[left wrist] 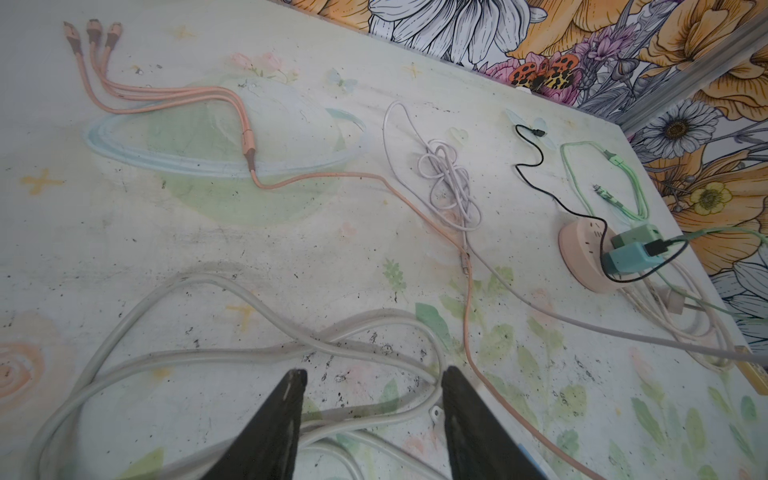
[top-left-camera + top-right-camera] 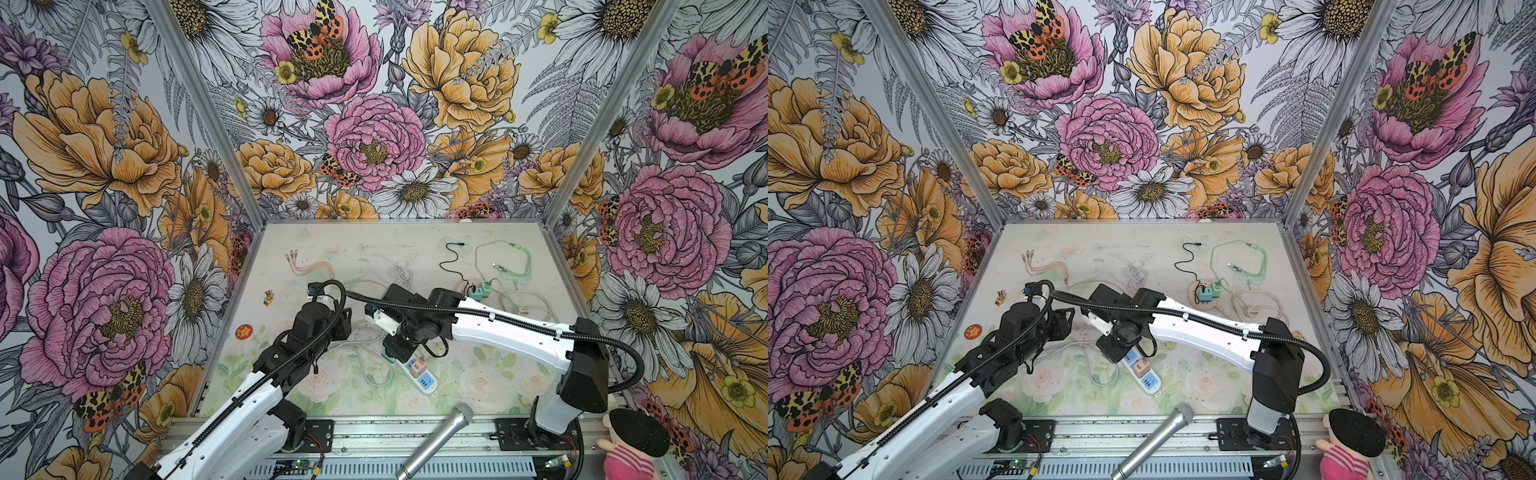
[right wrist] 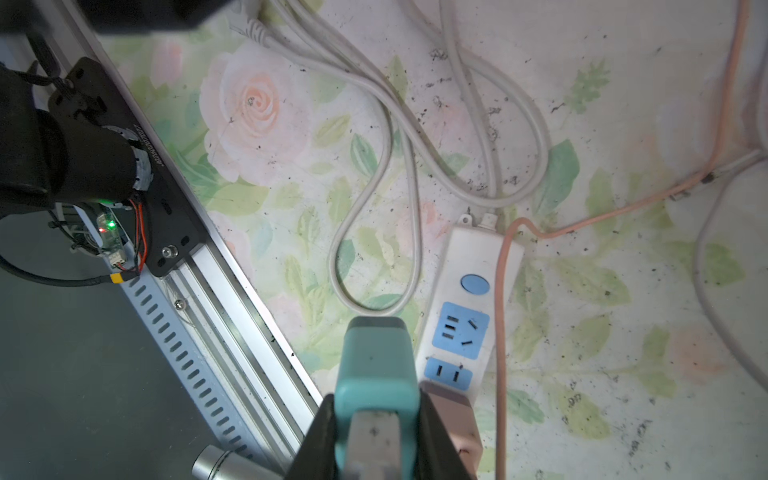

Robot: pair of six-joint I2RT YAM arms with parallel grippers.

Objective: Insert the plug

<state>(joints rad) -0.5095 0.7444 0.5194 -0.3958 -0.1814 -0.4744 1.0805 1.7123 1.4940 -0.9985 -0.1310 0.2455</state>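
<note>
My right gripper (image 3: 376, 415) is shut on a teal plug (image 3: 376, 365), gripping it by its sides. It holds the plug just above and beside the white power strip (image 3: 469, 257), which has blue sockets. A pink adapter (image 3: 453, 415) sits in the strip right next to the plug. In both top views the strip (image 2: 419, 374) (image 2: 1142, 372) lies near the table's front middle, partly under my right wrist. My left gripper (image 1: 374, 374) is open above the strip's looped white cord (image 1: 208, 357), with nothing between its fingers.
A round pink socket hub (image 1: 590, 257) with two greenish chargers sits at the back right, beside black and green cables. A pink three-headed cable (image 1: 245, 145) and a white tangled cable (image 1: 449, 183) lie at the back. A microphone (image 2: 440, 440) and a plush doll (image 2: 631, 444) are at the front rail.
</note>
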